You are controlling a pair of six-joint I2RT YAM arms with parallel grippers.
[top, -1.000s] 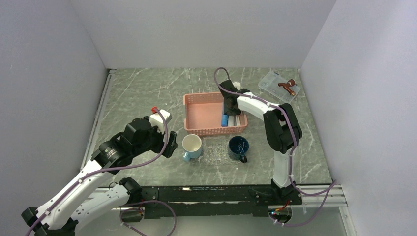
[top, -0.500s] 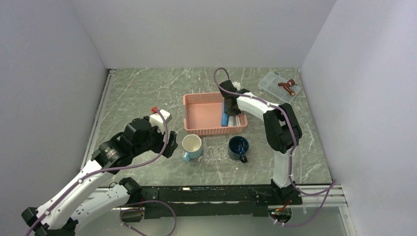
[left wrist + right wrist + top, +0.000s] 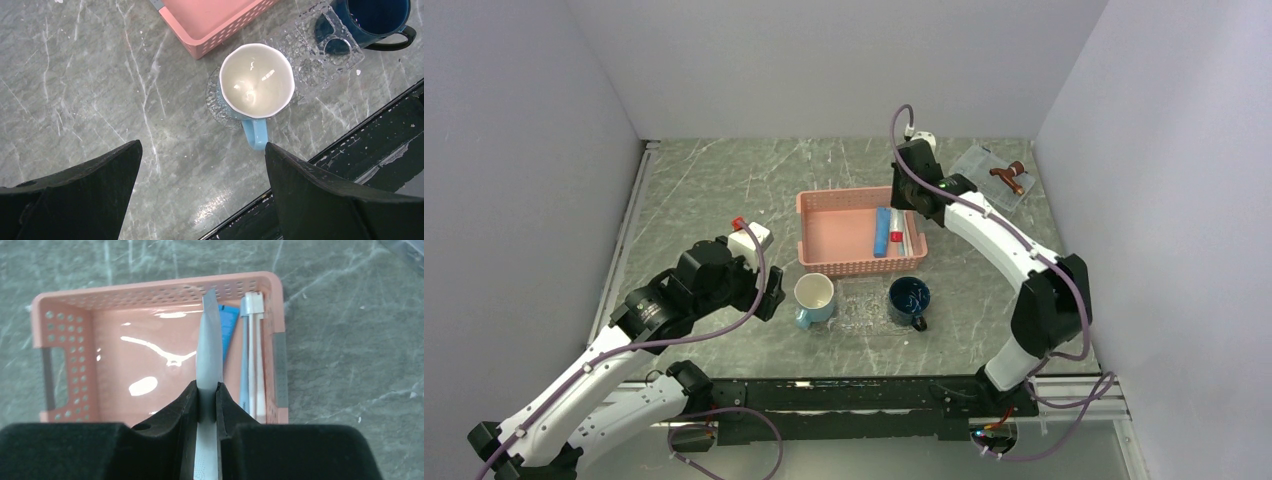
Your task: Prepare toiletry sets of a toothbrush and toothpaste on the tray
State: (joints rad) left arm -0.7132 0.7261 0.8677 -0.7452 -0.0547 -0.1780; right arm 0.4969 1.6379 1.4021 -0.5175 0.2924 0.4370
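My right gripper is shut on a slim pale toothpaste tube and holds it above the pink basket. The tube runs between the pads and points away from the camera. Toothbrushes lie along the basket's right wall, beside a blue toothpaste tube. In the top view the right gripper hovers over the basket's far right corner. The clear tray lies in front of the basket. My left gripper stands wide open over bare table just left of the tray, holding nothing.
A light blue mug stands on the tray's left end and a dark blue mug on its right end. A small clear box with a brown item sits at the far right. The table's black front rail is near the left gripper.
The right gripper closed inside the basket, then rose and drew back toward the far right corner with the toothpaste tube in its jaws. The left arm stayed still.
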